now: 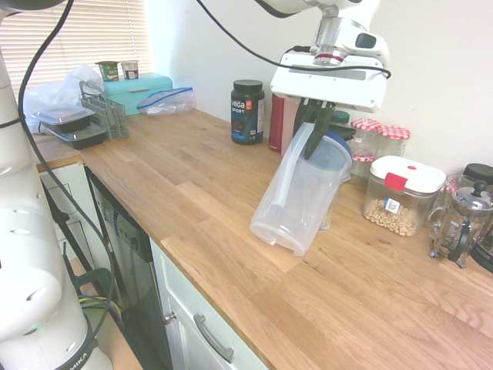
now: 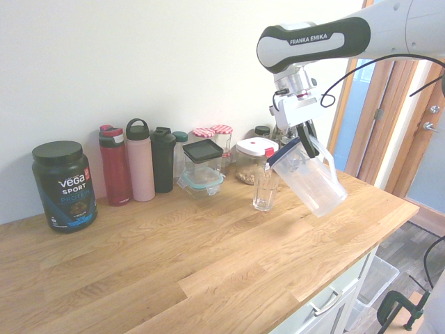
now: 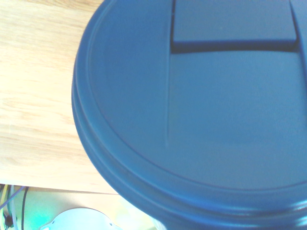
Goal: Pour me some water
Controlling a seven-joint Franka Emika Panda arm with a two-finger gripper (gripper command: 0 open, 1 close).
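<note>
The gripper [image 2: 306, 139] is clamped on the handle at the top of a clear plastic jug [image 2: 313, 179], and its black fingers show plainly in front of the blue lid [image 2: 284, 154] in the first exterior view. The jug hangs tilted in the air right of center in the second exterior view, lid end toward a drinking glass [image 2: 265, 190] that stands on the wooden counter [image 2: 208, 271] just beside and below it. Whether any water is in the jug is hard to make out; it looks clear throughout. In the first exterior view the jug covers almost all of the glass. The wrist view is filled by the blurred blue lid, with a strip of counter at the left.

Behind the glass, along the wall, stand a lidded glass box [image 2: 202, 165], a tub with a white lid and red clip [image 2: 252, 158], two jars with checked lids [image 2: 213, 133], a black bottle [image 2: 163, 158], a pink bottle [image 2: 140, 160], a red bottle [image 2: 115, 165] and, at the far left, a black protein tub [image 2: 63, 186]. A coffee press [image 1: 461, 223] sits at the right edge of the first exterior view, partly cut off.
</note>
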